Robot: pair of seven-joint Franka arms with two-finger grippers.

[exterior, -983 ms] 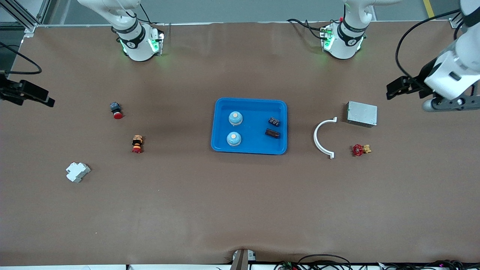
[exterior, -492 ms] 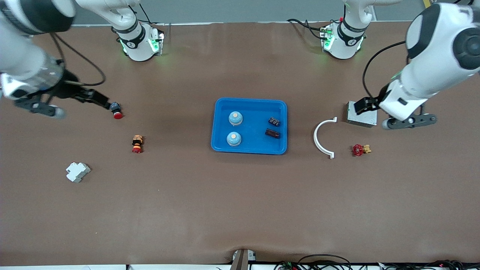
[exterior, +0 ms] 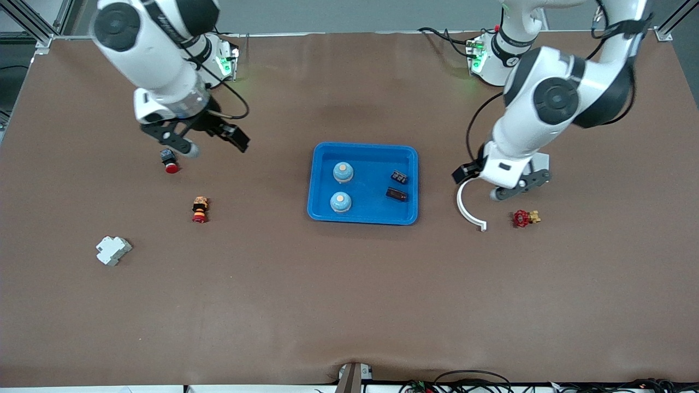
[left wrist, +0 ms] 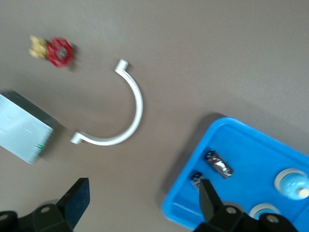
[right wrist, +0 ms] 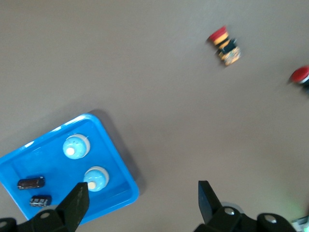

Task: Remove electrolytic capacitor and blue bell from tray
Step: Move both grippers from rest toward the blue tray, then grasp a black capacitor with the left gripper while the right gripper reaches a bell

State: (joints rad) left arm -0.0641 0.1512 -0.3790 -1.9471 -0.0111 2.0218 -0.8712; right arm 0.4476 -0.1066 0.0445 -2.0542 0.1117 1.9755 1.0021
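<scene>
A blue tray (exterior: 371,210) sits mid-table. In it are two light-blue bells (exterior: 343,172) (exterior: 340,202) and two black capacitors (exterior: 399,177) (exterior: 396,194). My left gripper (exterior: 464,173) hangs open and empty over the bare table, between the tray and a white curved clip. In the left wrist view the gripper (left wrist: 142,195) frames the tray's edge (left wrist: 193,203) with a capacitor (left wrist: 219,164) close by. My right gripper (exterior: 232,135) is open and empty over the table on the tray's right-arm side. The right wrist view shows that gripper (right wrist: 141,200) next to a bell (right wrist: 96,178).
At the right arm's end lie a red push button (exterior: 171,162), a red-and-yellow stop button (exterior: 200,210) and a white breaker (exterior: 113,250). At the left arm's end lie the white curved clip (exterior: 469,204), a red valve (exterior: 524,218) and a grey metal box (exterior: 542,161), partly hidden by the left arm.
Both arms have swung in from the table's two ends toward the tray. Both grippers stayed open and empty. Nothing on the table has moved.
</scene>
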